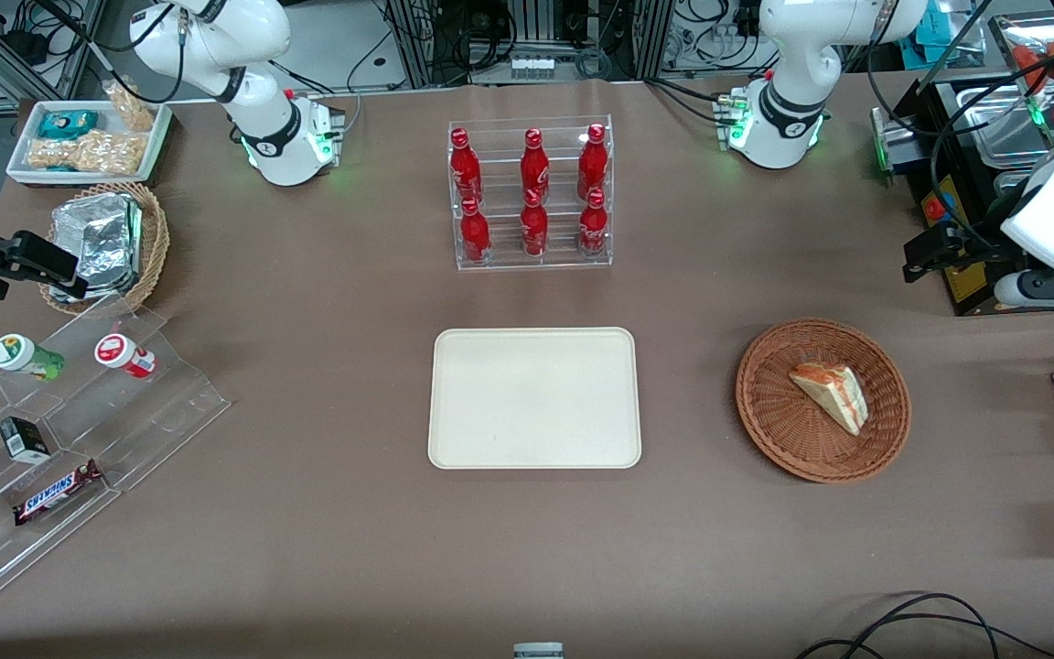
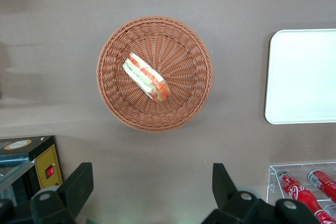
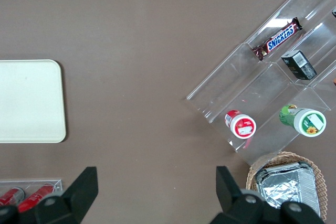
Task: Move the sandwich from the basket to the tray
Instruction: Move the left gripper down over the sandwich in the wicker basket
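Note:
The sandwich point(image 1: 831, 395), a small white wedge with orange-red and green layers, lies in the round reddish-brown basket point(image 1: 765, 403) toward the working arm's end of the table. The cream tray point(image 1: 534, 398) lies bare beside the basket, at mid-table. My left gripper point(image 1: 919, 261) hangs in the air, farther from the front camera than the basket and apart from it. In the left wrist view the gripper point(image 2: 152, 174) is open and empty, with the sandwich point(image 2: 147, 76), the basket point(image 2: 113, 98) and the tray point(image 2: 304, 77) in sight. The tray also shows in the right wrist view point(image 3: 29, 100).
A clear rack of red bottles point(image 1: 532, 197) stands farther from the front camera than the tray. A black box with a red switch point(image 1: 948, 210) sits by my gripper. A stepped acrylic stand point(image 1: 79, 430), a paler foil-packet basket point(image 1: 106, 243) and a white snack tray point(image 1: 88, 142) lie toward the parked arm's end.

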`<state>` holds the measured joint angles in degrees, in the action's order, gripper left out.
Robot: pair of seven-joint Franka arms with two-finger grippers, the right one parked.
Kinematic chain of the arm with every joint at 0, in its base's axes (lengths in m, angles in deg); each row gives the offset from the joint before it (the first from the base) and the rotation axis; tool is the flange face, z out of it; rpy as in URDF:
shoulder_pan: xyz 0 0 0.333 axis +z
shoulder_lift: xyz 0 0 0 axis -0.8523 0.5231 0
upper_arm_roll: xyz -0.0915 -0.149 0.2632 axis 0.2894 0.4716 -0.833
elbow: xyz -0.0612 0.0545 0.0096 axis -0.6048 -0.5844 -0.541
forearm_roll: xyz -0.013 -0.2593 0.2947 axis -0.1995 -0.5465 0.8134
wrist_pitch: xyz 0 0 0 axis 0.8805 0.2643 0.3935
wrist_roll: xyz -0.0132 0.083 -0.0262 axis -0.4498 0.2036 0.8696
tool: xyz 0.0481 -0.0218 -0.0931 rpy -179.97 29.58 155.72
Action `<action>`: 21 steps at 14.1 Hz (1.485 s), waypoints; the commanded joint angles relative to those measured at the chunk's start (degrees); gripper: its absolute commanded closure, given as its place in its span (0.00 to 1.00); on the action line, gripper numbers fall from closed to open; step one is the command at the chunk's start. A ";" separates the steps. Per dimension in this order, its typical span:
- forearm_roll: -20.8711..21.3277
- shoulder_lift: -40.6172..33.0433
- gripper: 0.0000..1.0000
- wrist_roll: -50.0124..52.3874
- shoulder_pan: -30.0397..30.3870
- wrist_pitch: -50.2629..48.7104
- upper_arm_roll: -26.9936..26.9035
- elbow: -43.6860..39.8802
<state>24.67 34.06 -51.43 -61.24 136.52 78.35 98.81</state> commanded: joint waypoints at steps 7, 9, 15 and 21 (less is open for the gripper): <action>-0.14 -0.91 0.00 -0.96 -0.12 -0.61 -0.46 2.38; -0.13 -0.91 0.00 -0.87 -0.12 -0.61 -0.46 3.53; 1.01 1.11 0.00 -0.52 -0.12 12.89 -0.46 16.07; 0.22 7.87 0.00 6.82 0.05 29.08 -2.31 23.31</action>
<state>24.89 39.92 -49.29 -61.08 162.64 76.97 122.25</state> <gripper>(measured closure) 0.000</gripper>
